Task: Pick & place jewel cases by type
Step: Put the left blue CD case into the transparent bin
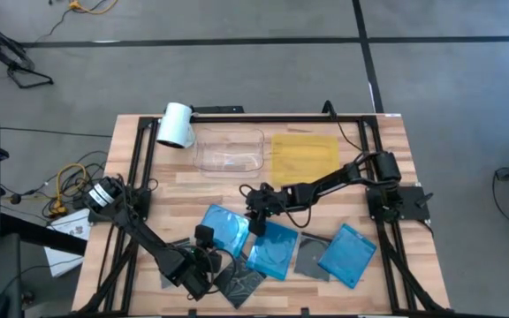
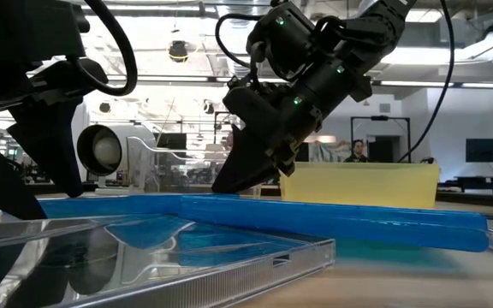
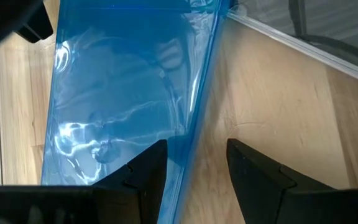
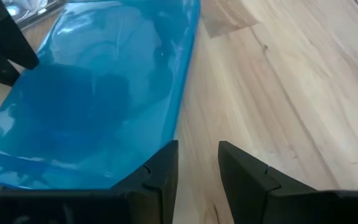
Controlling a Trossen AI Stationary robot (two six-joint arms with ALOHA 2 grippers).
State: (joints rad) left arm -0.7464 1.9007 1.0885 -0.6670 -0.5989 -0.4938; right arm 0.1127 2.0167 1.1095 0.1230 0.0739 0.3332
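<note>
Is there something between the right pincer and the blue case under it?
Nothing visible. The right pincer stands open at the edge of the blue case, with only bare table beside it. The left pincer is farther off, at that case's other side.

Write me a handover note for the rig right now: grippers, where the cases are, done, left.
Left gripper: low at the near left of the table, fingers apart, empty, astride the edge of a blue case.
Right gripper: mid-table, fingers apart, empty, down at another edge of the same blue case.
Cases: other two blue cases near middle and near right; grey-clear cases lie among them in the near row.
Done: nothing; clear tray and yellow tray hold no cases.
Left: sort all six.
</note>
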